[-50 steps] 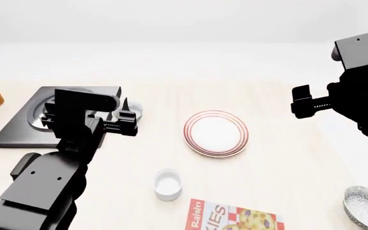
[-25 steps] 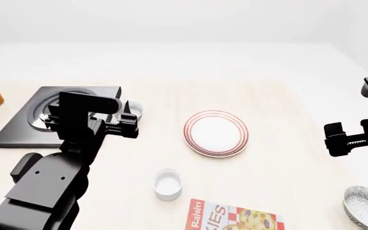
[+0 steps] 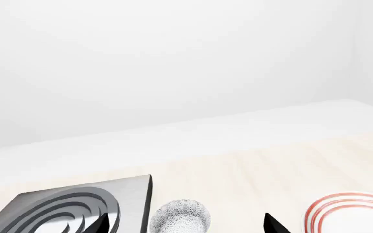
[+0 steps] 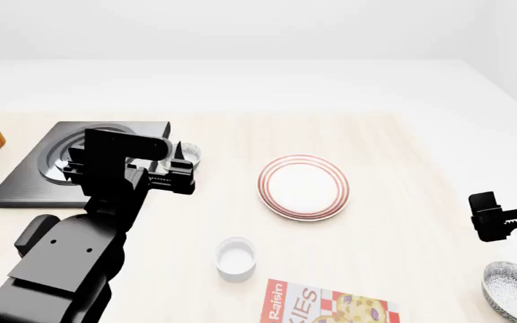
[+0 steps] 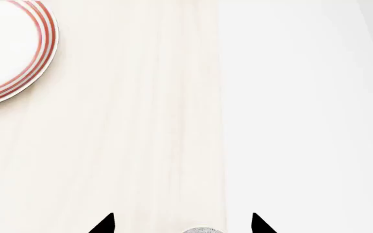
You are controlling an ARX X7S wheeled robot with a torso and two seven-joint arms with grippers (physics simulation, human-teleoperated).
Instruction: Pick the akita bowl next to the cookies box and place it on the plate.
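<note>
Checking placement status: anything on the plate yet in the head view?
No. The plate shows a bare white centre, while the akita bowl sits on the table's near right corner, below the right tool.

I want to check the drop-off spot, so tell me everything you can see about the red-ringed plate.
The plate is round, shallow and white, with thin red concentric rings around its rim and a plain white centre; it looks like glazed ceramic. It lies flat and upright on the light wooden table, near the middle of the head view. Nothing rests in it and nothing touches it. Only parts of its rim and white centre show in the wrist views.
</note>
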